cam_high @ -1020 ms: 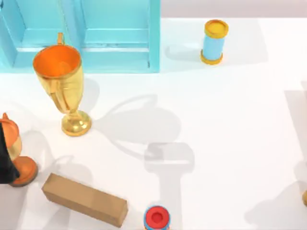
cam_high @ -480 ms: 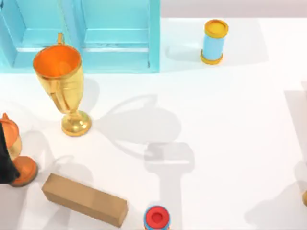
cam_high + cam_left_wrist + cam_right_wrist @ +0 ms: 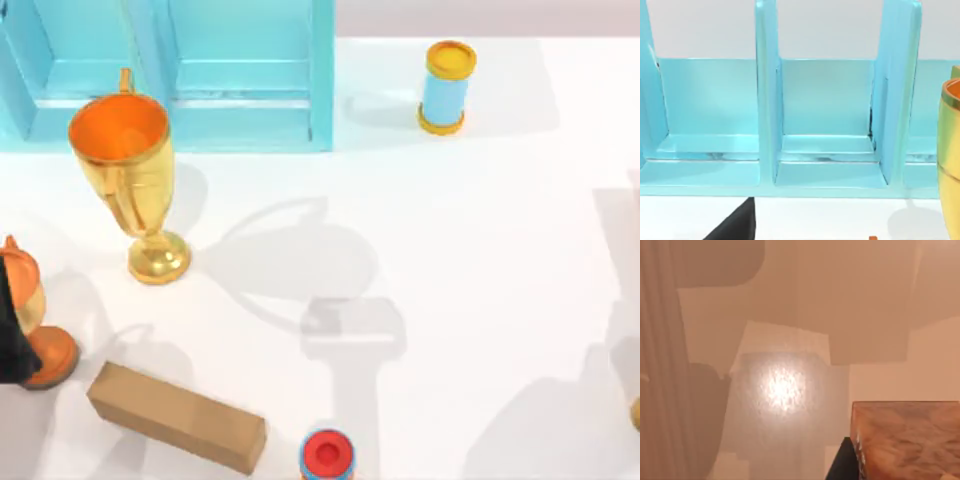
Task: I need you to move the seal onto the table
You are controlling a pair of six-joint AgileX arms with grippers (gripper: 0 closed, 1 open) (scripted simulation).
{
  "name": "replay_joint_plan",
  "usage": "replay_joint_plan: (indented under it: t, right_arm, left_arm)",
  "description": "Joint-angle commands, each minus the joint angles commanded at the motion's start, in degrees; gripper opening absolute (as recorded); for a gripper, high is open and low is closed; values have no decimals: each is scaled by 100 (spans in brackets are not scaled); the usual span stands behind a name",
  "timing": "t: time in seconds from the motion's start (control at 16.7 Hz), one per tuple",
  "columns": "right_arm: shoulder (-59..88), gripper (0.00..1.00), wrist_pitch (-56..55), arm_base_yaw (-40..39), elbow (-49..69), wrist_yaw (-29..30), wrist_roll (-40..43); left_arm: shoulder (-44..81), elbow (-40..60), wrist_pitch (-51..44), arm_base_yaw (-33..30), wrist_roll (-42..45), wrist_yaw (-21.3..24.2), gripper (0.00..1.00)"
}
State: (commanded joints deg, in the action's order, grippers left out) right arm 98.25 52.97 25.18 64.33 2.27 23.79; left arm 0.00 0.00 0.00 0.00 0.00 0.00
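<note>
- Though the right hand (image 3: pixel 844 463) shows as a dark part pressed against the seal (image 3: pixel 905 440), I cannot tell whether it is clamped on it
- Whether the seal hangs over the pale tabletop (image 3: pixel 470 250) or rests on it is also unclear
- Parked at the left edge, the left hand (image 3: pixel 8 335) shows no grip state
- Likely risks: a loose hold could let the glossy seal slip, and a tilted set-down could topple it
- The seal is red-brown, marbled and flat-faced
- Farther off are a shiny golden trophy (image 3: pixel 130 180), a matte cardboard box (image 3: pixel 175 415), smooth blue cylinders (image 3: pixel 445 88) and a light-blue cabinet (image 3: pixel 250 70)
</note>
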Motion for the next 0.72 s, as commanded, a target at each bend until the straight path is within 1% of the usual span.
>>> replay_joint_plan:
  t: [0.24, 0.42, 0.54, 0.72]
  right_arm:
    - [-843, 0, 1490, -823, 895, 215, -889]
    - [-1134, 0, 2445, -1472, 1218, 211, -1514]
    - [-1145, 0, 2796, -1897, 1301, 104, -1907]
    - [-1052, 0, 2882, -2393, 1384, -125, -2328]
  left_arm:
    - [0, 0, 0, 0, 0, 0, 100]
    - [0, 0, 0, 0, 0, 0, 100]
    - [0, 0, 0, 0, 0, 0, 100]
    - [0, 0, 0, 0, 0, 0, 100]
